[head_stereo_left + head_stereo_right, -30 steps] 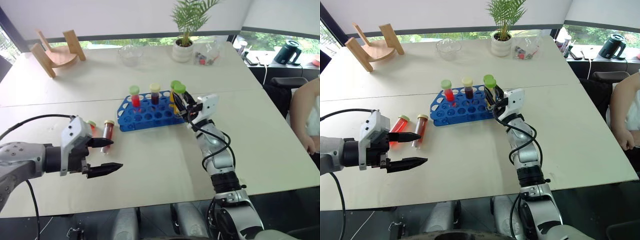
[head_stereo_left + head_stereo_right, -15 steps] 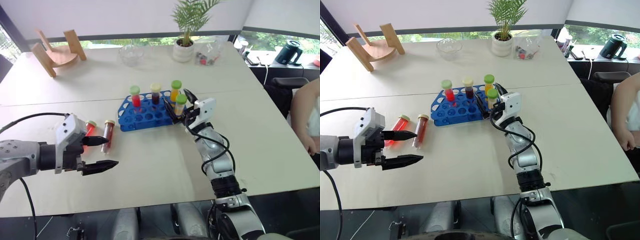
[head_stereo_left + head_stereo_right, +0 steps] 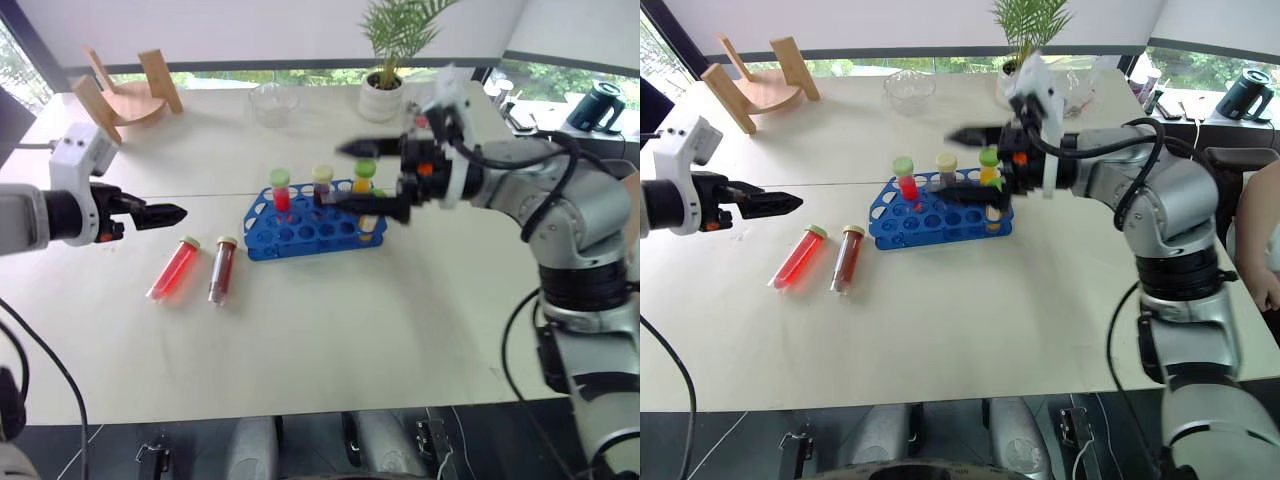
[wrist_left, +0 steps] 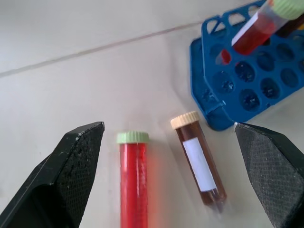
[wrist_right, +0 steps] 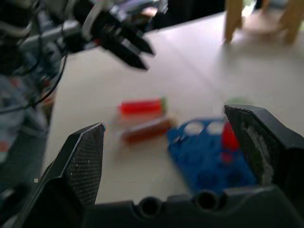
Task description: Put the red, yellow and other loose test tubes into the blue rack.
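The left wrist view shows a white label on the brown test tube (image 4: 198, 164), which the head views do not resolve. It lies beside the red test tube (image 3: 175, 269) at centre left, left of the blue rack (image 3: 300, 228), both caps toward the upper right. The left gripper (image 3: 165, 212) and right gripper (image 3: 350, 175) hover open and empty.

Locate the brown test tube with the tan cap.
In the left eye view, the brown test tube lies flat on the table, left of the blue rack and right beside the red test tube.
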Motion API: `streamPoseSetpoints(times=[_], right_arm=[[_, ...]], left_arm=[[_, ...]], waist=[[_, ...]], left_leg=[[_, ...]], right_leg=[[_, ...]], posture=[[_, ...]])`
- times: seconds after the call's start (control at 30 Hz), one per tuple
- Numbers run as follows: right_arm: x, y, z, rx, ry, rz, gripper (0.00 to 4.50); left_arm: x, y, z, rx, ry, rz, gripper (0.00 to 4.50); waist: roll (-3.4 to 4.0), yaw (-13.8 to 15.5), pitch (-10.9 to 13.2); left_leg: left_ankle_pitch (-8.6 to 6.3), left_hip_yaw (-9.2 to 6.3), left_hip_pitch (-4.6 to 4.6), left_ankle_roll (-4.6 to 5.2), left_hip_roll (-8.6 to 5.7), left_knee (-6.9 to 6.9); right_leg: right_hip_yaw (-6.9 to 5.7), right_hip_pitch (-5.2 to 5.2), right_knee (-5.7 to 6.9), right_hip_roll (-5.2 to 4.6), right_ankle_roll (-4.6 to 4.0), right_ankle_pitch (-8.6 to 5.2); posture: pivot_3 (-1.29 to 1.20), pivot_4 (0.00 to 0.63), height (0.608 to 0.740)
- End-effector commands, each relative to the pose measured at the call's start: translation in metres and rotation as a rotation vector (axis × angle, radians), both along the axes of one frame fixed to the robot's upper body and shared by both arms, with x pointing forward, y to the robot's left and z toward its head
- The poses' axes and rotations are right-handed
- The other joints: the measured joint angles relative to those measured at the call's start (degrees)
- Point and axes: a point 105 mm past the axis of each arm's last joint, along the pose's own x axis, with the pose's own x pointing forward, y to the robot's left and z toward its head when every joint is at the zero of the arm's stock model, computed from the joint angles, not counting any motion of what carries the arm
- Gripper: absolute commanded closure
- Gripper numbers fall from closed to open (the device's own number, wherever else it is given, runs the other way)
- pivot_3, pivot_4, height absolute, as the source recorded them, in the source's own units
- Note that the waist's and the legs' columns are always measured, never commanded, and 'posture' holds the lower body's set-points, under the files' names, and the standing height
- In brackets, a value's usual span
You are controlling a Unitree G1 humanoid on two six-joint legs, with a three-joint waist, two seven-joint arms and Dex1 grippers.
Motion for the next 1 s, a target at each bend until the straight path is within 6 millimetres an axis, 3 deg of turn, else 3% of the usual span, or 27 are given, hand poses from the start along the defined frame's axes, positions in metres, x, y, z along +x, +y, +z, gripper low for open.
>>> streamPoseSetpoints(times=[0.03,0.23,0.5,0.63,0.73,0.9,0.93,1.0], right_arm=[[-0.027,-0.013,-0.011,-0.135,0.053,0.173,0.06],[-0.039,-0.030,-0.030,-0.254,0.116,0.208,0.06],[-0.043,-0.023,-0.025,-0.169,0.107,0.162,0.06],[-0.048,-0.016,-0.027,-0.130,0.106,0.148,0.06],[-0.048,-0.014,-0.028,-0.105,0.102,0.123,0.00],[-0.047,-0.011,-0.031,-0.078,0.095,0.090,0.00],[-0.047,-0.010,-0.032,-0.075,0.096,0.088,0.00],[-0.048,-0.010,-0.034,-0.073,0.100,0.084,0.00]], left_arm=[[0.001,-0.016,-0.022,-0.012,0.181,-0.048,0.00],[0.016,-0.026,-0.055,0.020,0.362,0.008,0.00],[0.040,-0.049,-0.060,0.063,0.403,0.037,0.00],[0.046,-0.050,-0.072,0.136,0.446,0.069,0.00],[0.046,-0.050,-0.073,0.196,0.456,0.060,0.82],[0.045,-0.052,-0.078,0.248,0.477,0.035,3.36],[0.044,-0.053,-0.080,0.254,0.482,0.028,3.69],[0.041,-0.054,-0.084,0.251,0.497,0.009,3.74]], waist=[[0.00,0.00,0.00],[0.00,-0.16,0.01],[-0.01,0.31,0.00],[-0.01,0.06,0.00],[-0.01,-0.13,0.00],[-0.01,0.01,0.00],[-0.01,0.01,0.00],[-0.01,0.01,0.00]], left_leg=[[0.00,0.03,-0.08,0.00,-0.04,0.00],[-0.01,0.00,-0.07,0.01,0.00,0.02],[0.06,-0.02,-0.09,-0.11,-0.04,0.09],[0.08,-0.02,-0.10,-0.16,-0.07,0.07],[0.12,-0.04,-0.09,-0.22,-0.05,0.03],[0.15,-0.03,-0.09,-0.28,-0.08,0.04],[0.15,-0.03,-0.09,-0.28,-0.08,0.04],[0.15,-0.04,-0.09,-0.28,-0.08,0.04]], right_leg=[[0.03,-0.13,0.02,-0.06,0.01,0.00],[0.03,-0.24,0.17,0.03,-0.01,0.00],[0.02,-0.24,0.23,0.03,-0.01,0.01],[0.03,-0.23,0.22,0.02,-0.01,0.01],[0.04,-0.26,0.24,0.05,-0.01,0.01],[0.03,-0.26,0.25,0.03,-0.01,0.01],[0.03,-0.25,0.25,0.02,-0.01,0.01],[0.03,-0.24,0.26,0.03,-0.01,0.01]], posture=[[0.00,0.150,0.740],[0.00,0.150,0.740],[0.00,0.150,0.740],[0.00,0.150,0.740],[0.00,0.150,0.740],[0.00,0.150,0.740],[0.00,0.150,0.740],[0.00,0.150,0.740]])
